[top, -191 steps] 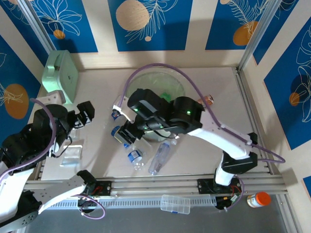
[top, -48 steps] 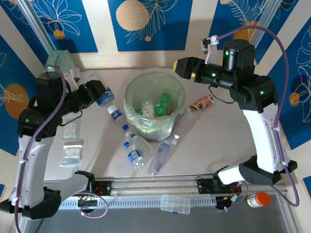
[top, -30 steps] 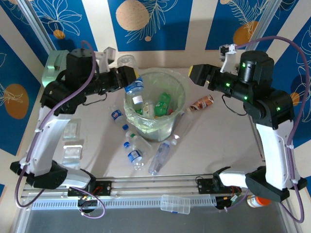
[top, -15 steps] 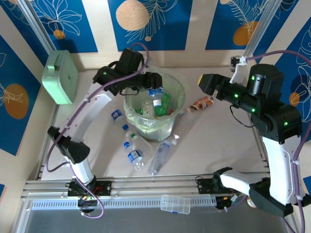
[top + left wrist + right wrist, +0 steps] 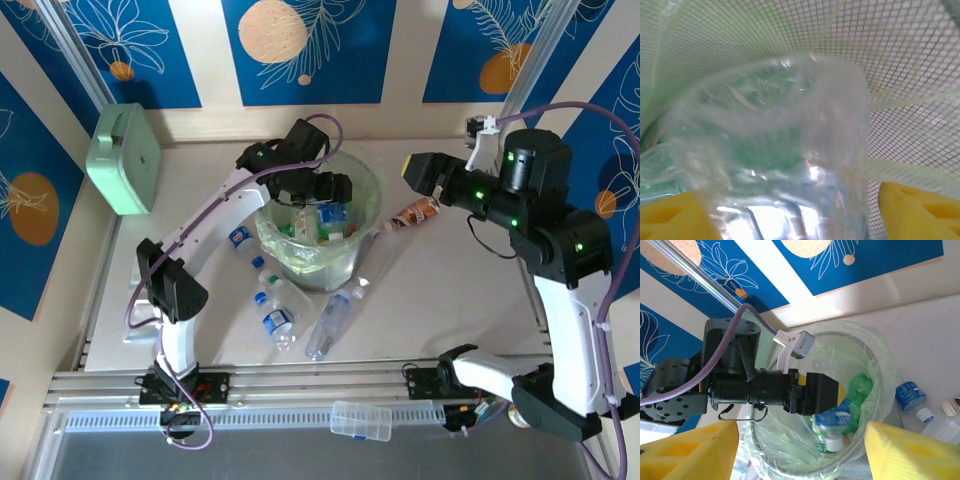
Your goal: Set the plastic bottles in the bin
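Plastic bottle (image 5: 770, 150) between parted left tool (image 5: 333, 195) fingers, long axis pointing down into bin (image 5: 265, 235) directly beneath; right tool (image 5: 410, 168) spread, empty.

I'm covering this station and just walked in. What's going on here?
The left tool is over the bin, open just inside the rim. A blue-labelled bottle sits cap-down right below it, beside a green bottle already inside. The right tool hangs open and empty in the air to the right of the bin. Several more bottles lie on the table in front of the bin, so the job isn't finished.
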